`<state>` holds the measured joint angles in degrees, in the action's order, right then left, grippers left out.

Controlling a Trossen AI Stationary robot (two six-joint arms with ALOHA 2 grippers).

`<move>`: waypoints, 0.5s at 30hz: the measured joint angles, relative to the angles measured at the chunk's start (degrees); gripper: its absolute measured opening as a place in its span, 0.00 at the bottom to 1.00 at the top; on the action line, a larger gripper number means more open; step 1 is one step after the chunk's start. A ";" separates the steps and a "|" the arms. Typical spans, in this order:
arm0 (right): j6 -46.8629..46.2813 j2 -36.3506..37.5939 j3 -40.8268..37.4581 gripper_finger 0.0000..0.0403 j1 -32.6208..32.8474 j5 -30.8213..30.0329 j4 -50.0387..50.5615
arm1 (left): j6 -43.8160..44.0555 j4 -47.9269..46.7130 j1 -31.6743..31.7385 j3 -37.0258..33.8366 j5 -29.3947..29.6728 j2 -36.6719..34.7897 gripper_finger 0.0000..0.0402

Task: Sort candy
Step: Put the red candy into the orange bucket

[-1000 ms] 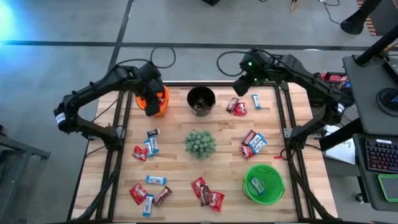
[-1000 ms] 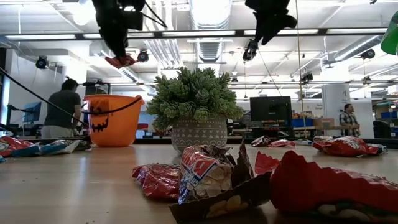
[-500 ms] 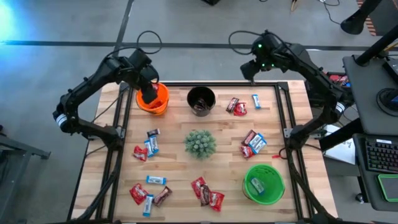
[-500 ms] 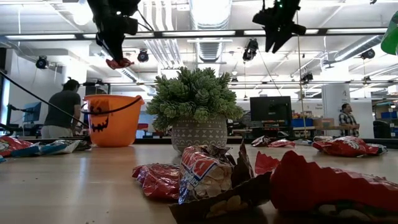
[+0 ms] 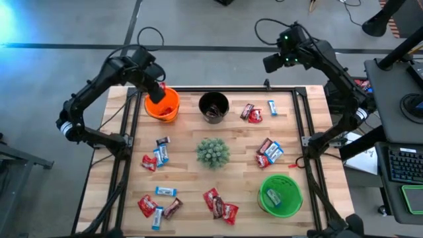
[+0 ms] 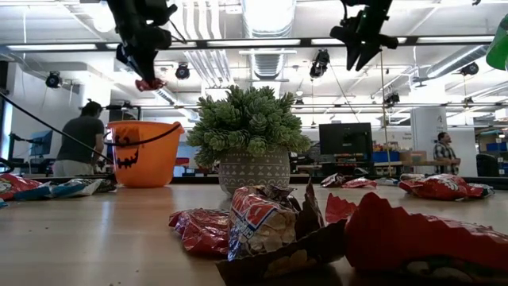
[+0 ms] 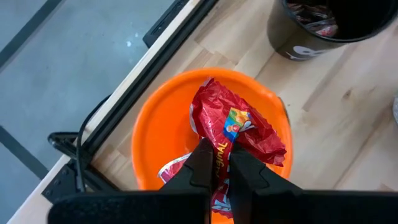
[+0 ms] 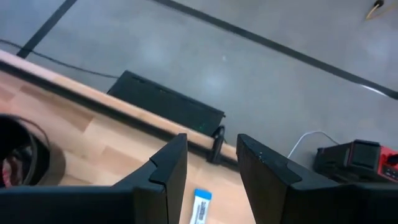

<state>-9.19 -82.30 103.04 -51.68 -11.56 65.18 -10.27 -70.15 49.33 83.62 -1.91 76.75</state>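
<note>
Candy, red wrapper (image 7: 233,127): pinched in the left gripper (image 7: 216,163), now carried directly over the orange bucket (image 7: 152,130), ready to drop. Right gripper (image 8: 211,163), fingers spread and empty, has lifted away beyond the table's far edge, a blue candy (image 8: 200,207) below it. Wrapper lettering partial, reads "…INAL".

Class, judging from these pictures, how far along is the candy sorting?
Partly done: the orange bucket, black bucket and green bucket each hold some candy. In hand: the left gripper holds a red candy above the orange bucket. Left: many candies on the table. The right gripper is empty.
</note>
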 joint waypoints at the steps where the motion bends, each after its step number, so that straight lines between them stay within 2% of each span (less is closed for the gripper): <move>1: 0.31 0.00 0.00 0.32 -0.28 -0.01 -0.44 | 0.19 -0.02 0.26 0.02 0.02 0.02 0.00; 6: 0.96 0.00 0.00 0.33 -1.93 0.02 -2.15 | 0.47 -0.35 1.47 -0.01 0.11 0.02 0.00; 12: 1.38 0.00 0.00 0.33 -3.84 0.01 -5.19 | 0.23 0.34 2.07 -0.48 6.73 0.02 0.00; 15: 1.43 0.00 0.00 0.33 -3.91 0.01 -6.36 | 0.28 0.64 2.46 -0.69 6.97 0.07 0.00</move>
<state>-7.76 -82.30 103.04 -55.59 -11.55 58.82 -9.99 -69.51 51.79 82.93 5.06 76.82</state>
